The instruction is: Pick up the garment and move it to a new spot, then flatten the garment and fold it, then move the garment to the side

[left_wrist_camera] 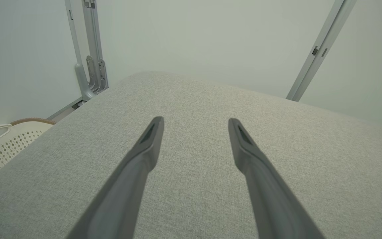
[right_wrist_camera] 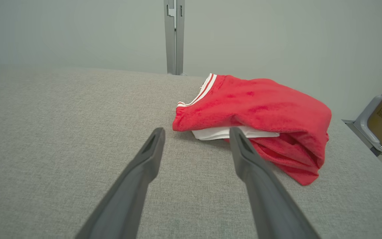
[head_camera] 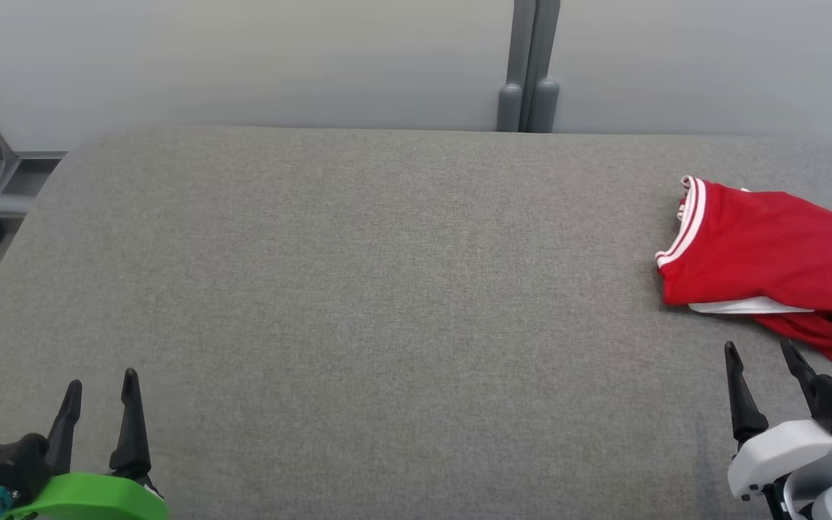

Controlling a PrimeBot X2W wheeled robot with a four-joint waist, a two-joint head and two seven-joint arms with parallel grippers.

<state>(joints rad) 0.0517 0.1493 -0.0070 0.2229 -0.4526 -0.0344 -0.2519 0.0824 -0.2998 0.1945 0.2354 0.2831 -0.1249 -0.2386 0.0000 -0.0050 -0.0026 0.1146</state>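
Red garment [head_camera: 770, 245] bunched on tabletop [head_camera: 387, 289]; right end effector [head_camera: 759, 347] just beside it, wide, empty; left end effector [head_camera: 102, 378] well apart, wide.

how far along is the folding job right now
Done, by the look of it: the red garment lies in a compact folded bundle at the right side of the grey surface, a white layer peeking out beneath. In hand: nothing; the left gripper and right gripper are both open and empty, clear of the cloth. Left: probably nothing, unless the fold needs neatening.
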